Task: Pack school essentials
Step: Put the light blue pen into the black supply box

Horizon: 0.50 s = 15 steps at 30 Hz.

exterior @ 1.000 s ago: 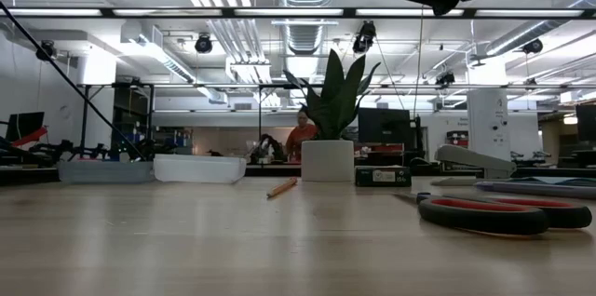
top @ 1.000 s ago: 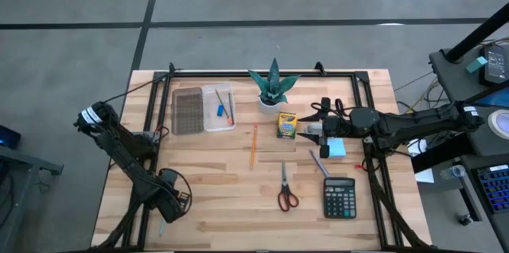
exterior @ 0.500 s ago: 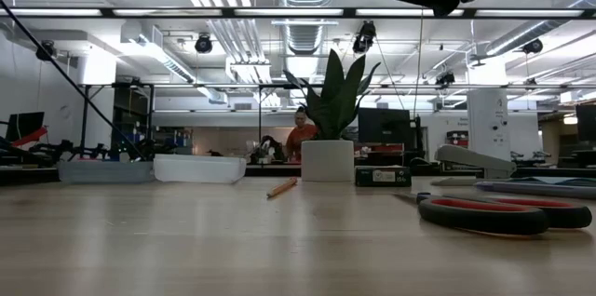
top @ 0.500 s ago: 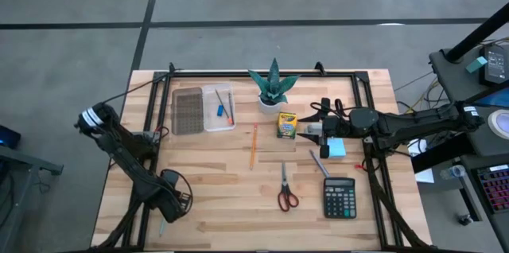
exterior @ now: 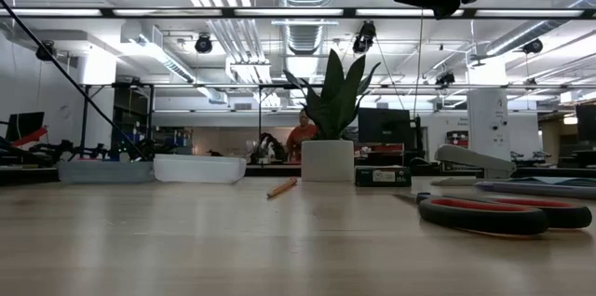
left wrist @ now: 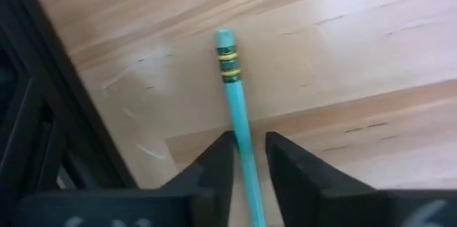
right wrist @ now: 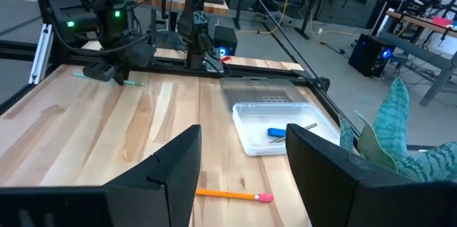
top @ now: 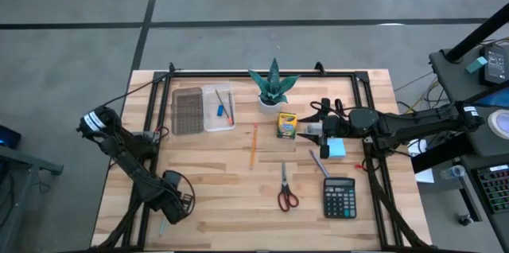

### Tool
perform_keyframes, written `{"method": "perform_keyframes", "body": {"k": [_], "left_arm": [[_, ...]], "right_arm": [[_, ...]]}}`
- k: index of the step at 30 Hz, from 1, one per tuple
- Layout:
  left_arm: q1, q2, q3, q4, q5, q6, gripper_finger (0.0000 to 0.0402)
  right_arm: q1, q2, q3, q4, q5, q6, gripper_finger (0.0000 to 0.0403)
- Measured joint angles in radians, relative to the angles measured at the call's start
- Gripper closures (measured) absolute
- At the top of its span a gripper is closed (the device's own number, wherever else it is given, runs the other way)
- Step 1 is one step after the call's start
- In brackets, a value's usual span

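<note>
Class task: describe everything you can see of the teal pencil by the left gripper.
The teal pencil is slim, with a matching teal eraser end above a banded yellow-and-green ferrule. It lies flat on the light wooden table near its front left corner, beside the dark frame rail. The left gripper straddles it, jaws close on either side of the shaft. Its tip is hidden.

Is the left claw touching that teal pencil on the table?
Not yet. The left wrist view shows the left claw with its fingers still apart on either side of the thin teal pencil lying on the wooden table.

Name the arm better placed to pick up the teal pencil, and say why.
Left. The left gripper already straddles the teal pencil at the table's near-left corner; the right gripper hovers far off by the crayon box.
</note>
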Motion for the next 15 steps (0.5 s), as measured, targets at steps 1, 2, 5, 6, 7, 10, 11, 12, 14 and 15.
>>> {"method": "perform_keyframes", "body": {"k": [1, 2, 5, 6, 7, 10, 11, 12, 14, 15], "left_arm": [[0.000, -0.001, 0.000, 0.002, -0.004, 0.005, 0.0352], [0.000, 0.000, 0.000, 0.004, -0.010, 0.006, 0.0366], [0.000, 0.001, -0.001, 0.003, -0.027, 0.006, 0.0393], [0.001, 0.001, -0.001, 0.003, -0.030, 0.006, 0.0394], [0.004, -0.001, -0.001, 0.003, -0.030, 0.009, 0.0394], [0.008, -0.012, -0.001, 0.001, -0.041, 0.026, 0.0398], [0.010, -0.018, 0.001, -0.001, -0.051, 0.035, 0.0398], [0.011, -0.022, 0.007, -0.012, -0.067, 0.040, 0.0398], [0.014, -0.035, 0.015, -0.038, -0.128, 0.042, 0.0399], [0.018, -0.038, 0.019, -0.074, -0.187, 0.043, 0.0400]], "right_arm": [[0.000, 0.000, 0.000, -0.002, 0.000, 0.000, 0.0209], [0.000, 0.000, 0.000, -0.004, 0.000, 0.000, 0.0209], [0.000, 0.000, 0.000, -0.010, 0.000, 0.008, 0.0209], [0.000, 0.000, 0.000, -0.014, 0.000, 0.011, 0.0209], [0.000, 0.000, 0.000, -0.016, 0.000, 0.013, 0.0209], [0.000, 0.000, 0.000, -0.023, 0.000, 0.015, 0.0209], [0.000, 0.000, 0.000, -0.023, 0.000, 0.015, 0.0209], [0.000, 0.000, 0.000, -0.025, 0.000, 0.016, 0.0209], [0.000, 0.000, 0.000, -0.025, 0.000, 0.017, 0.0209], [0.000, 0.000, 0.000, -0.027, 0.000, 0.018, 0.0209]]}}
